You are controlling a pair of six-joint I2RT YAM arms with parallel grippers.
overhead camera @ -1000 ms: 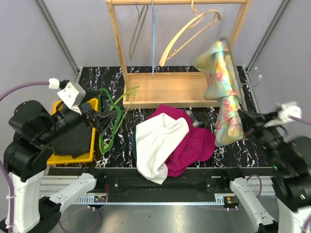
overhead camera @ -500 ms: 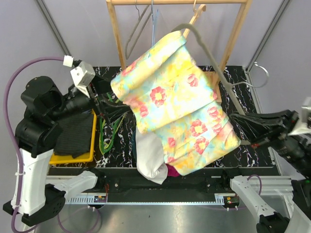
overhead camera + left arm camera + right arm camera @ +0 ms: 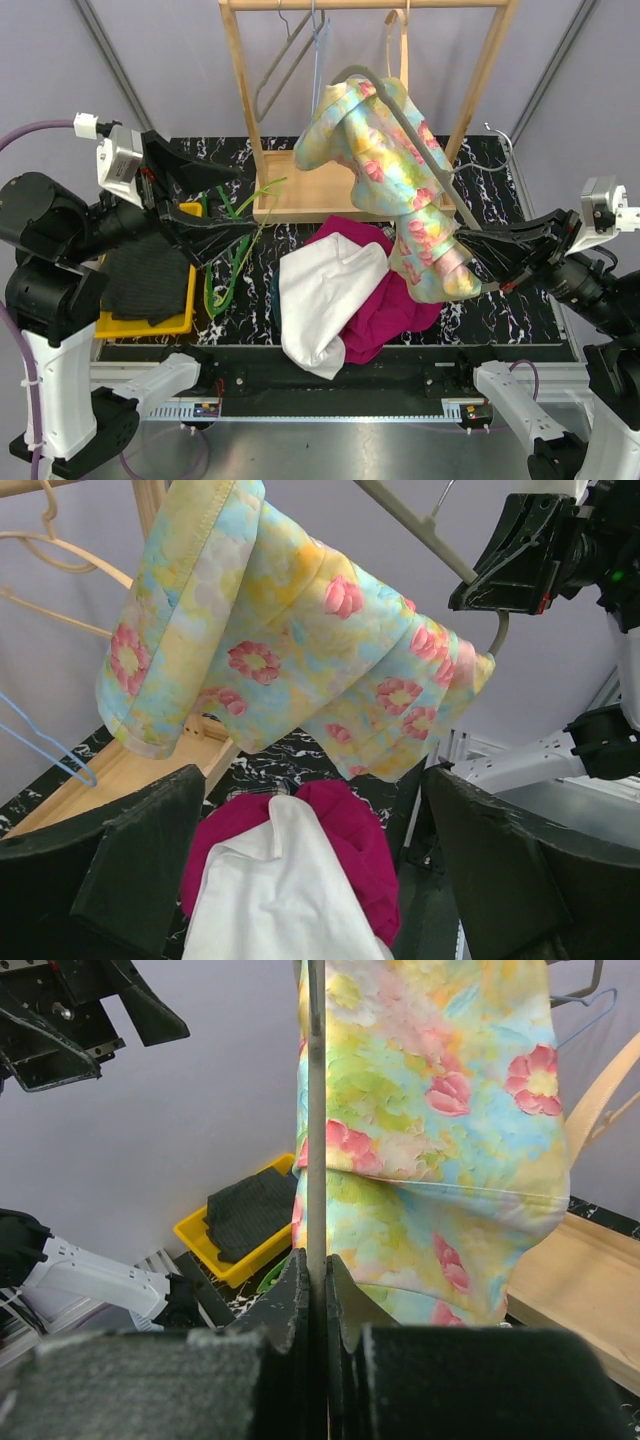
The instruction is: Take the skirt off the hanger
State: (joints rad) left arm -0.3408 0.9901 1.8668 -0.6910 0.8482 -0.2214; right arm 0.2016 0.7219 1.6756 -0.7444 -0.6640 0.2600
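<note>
The floral skirt [image 3: 385, 160] hangs draped over a grey hanger [image 3: 432, 150], held in the air in front of the wooden rack. My right gripper [image 3: 478, 262] is shut on the hanger's lower end; in the right wrist view the grey hanger rod [image 3: 316, 1110] runs up from the shut right gripper [image 3: 317, 1270], with the skirt [image 3: 430, 1110] to its right. My left gripper [image 3: 255, 200] is open, raised left of the skirt and apart from it. In the left wrist view the skirt [image 3: 280, 650] hangs above and beyond the open left gripper [image 3: 310, 810], with nothing between its fingers.
A wooden rack [image 3: 340, 190] with several bare hangers stands at the back. A white cloth [image 3: 320, 290] and a magenta cloth [image 3: 405, 300] lie below the skirt. At the left a yellow tray [image 3: 150, 325] holds a dark cloth [image 3: 145, 280], beside a green hanger [image 3: 225, 245].
The skirt on its hanger swung from the right side across the middle and now hangs gathered near the rack. My left arm rose, its open gripper pointing at the skirt.
</note>
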